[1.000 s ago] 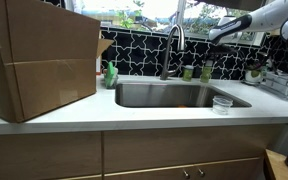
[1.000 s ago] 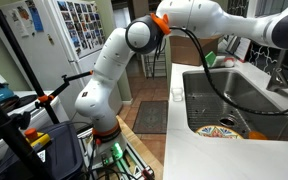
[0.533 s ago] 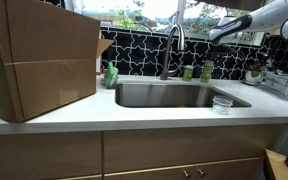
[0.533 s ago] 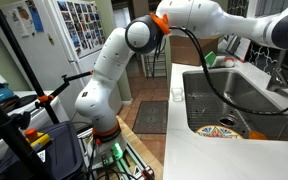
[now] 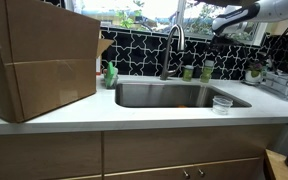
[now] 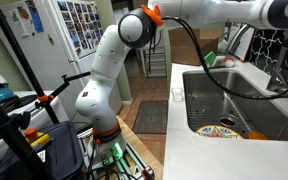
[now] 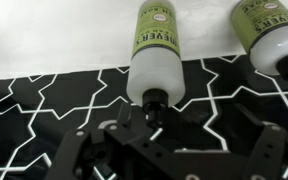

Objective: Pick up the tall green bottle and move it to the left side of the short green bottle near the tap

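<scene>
The tall green bottle stands on the counter behind the sink, right of the tap. The short green bottle stands between the two. My gripper hangs just above the tall bottle, touching nothing. In the wrist view the slim bottle with a dark cap lies on the gripper's centre line, just beyond the spread fingers. A wider bottle shows at the right edge. The jaws are open and empty.
A large cardboard box fills the counter's left end, with a bright green soap bottle beside it. A clear plastic cup stands at the steel sink's front right corner. A dish rack is at the far right.
The gripper has risen away from the bottles, and its jaws have spread wider. Both bottles stand where they were.
</scene>
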Robot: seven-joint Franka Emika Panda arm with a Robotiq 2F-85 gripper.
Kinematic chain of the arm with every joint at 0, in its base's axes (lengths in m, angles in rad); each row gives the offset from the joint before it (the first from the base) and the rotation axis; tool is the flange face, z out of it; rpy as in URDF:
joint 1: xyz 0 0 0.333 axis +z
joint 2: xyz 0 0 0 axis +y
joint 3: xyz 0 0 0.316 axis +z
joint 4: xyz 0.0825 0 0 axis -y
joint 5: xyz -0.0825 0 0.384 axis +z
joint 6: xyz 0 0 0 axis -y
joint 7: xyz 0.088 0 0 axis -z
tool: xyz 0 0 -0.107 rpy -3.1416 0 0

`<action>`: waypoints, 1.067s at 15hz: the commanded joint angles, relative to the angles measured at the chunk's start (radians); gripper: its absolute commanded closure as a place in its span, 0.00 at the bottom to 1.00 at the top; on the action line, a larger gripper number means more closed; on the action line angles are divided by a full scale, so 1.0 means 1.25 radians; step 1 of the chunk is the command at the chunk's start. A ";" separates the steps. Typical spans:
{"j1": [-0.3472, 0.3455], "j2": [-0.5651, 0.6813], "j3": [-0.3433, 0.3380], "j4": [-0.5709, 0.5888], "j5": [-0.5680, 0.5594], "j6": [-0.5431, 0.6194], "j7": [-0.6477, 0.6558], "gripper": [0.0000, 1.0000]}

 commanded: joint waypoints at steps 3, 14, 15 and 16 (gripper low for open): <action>0.021 -0.019 0.029 0.021 0.029 -0.061 0.016 0.00; -0.041 0.091 0.163 0.160 0.020 -0.088 -0.209 0.00; -0.048 0.101 0.171 0.170 0.022 -0.089 -0.233 0.00; -0.053 0.109 0.175 0.181 0.021 -0.090 -0.249 0.00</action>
